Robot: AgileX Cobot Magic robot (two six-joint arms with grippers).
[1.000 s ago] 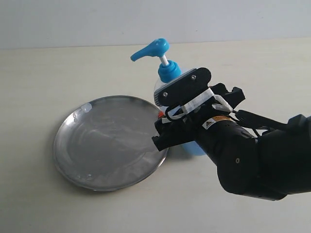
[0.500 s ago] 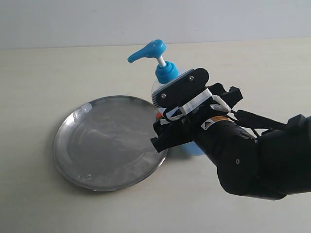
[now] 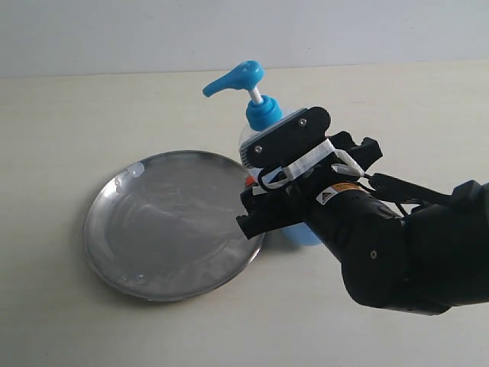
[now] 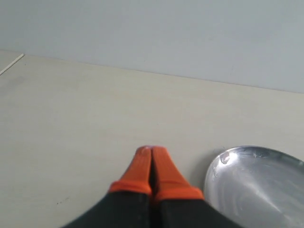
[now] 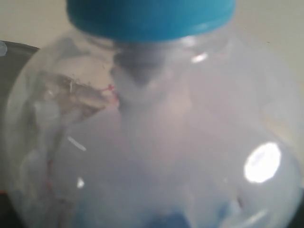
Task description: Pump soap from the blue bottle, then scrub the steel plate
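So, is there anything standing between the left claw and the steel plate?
Nothing visible does. The left claw is shut and sits beside the steel plate. In the left wrist view, only bare table shows between them.

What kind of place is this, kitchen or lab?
Probably a lab test bench, not a kitchen: a plain pale tabletop against a blank wall, with a steel plate and blue bottle set out for a robot arm. No sink or tap shows.
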